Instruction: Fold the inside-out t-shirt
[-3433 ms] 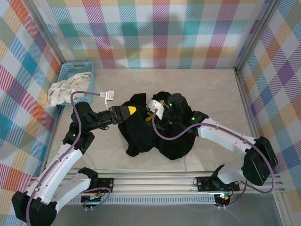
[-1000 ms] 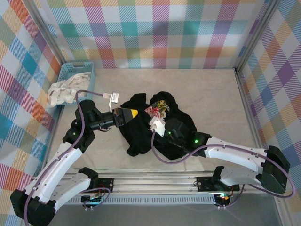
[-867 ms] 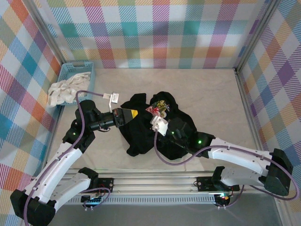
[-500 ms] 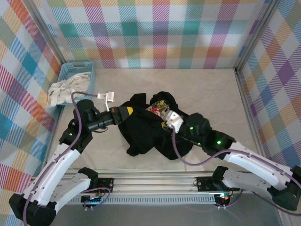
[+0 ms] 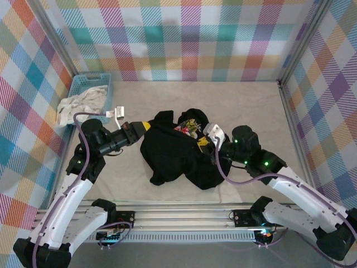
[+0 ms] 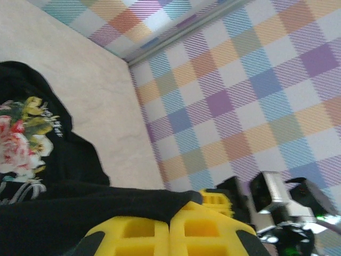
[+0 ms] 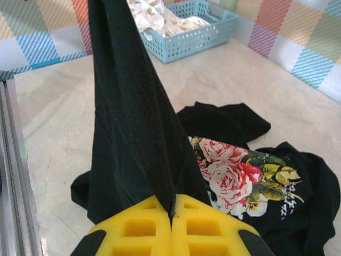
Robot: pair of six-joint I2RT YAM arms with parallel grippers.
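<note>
The inside-out t-shirt (image 5: 173, 153) is black cloth with a rose print (image 5: 188, 128), bunched at the table's middle. My left gripper (image 5: 145, 125) is shut on the shirt's upper left edge. The left wrist view has yellow pads (image 6: 133, 234) pressed together with black cloth (image 6: 80, 200) caught between them. My right gripper (image 5: 204, 140) is shut on the shirt at its right side. From its yellow pads (image 7: 144, 229) a taut black fold (image 7: 128, 117) rises away, the rose print (image 7: 234, 173) lying beyond.
A blue basket (image 5: 88, 92) holding white-cream cloth (image 5: 75, 106) stands at the far left, also in the right wrist view (image 7: 181, 26). Checked walls enclose the marble-look table (image 5: 251, 111). A metal rail (image 5: 184, 220) runs along the near edge.
The left gripper has pulled its edge of the shirt leftward. The right gripper has moved right and shut on the shirt.
</note>
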